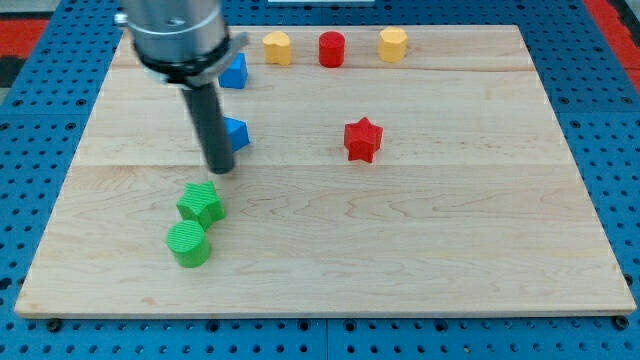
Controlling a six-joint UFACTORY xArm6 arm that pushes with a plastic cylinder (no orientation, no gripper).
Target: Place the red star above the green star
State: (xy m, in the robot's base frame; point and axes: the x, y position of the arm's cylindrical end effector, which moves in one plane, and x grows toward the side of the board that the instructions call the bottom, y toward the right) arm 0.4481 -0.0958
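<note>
The red star (363, 139) lies on the wooden board (420, 230) a little right of centre, in the upper half. The green star (201, 203) lies at the lower left, touching a green cylinder (188, 244) just below it. My tip (220, 170) is down on the board just above the green star and well to the left of the red star. The rod stands in front of a blue block (237, 133) and hides its left part.
Along the top edge stand a second blue block (234, 72), a yellow block (277, 47), a red cylinder (331, 49) and another yellow block (392, 44). The board rests on a blue perforated table (40, 150).
</note>
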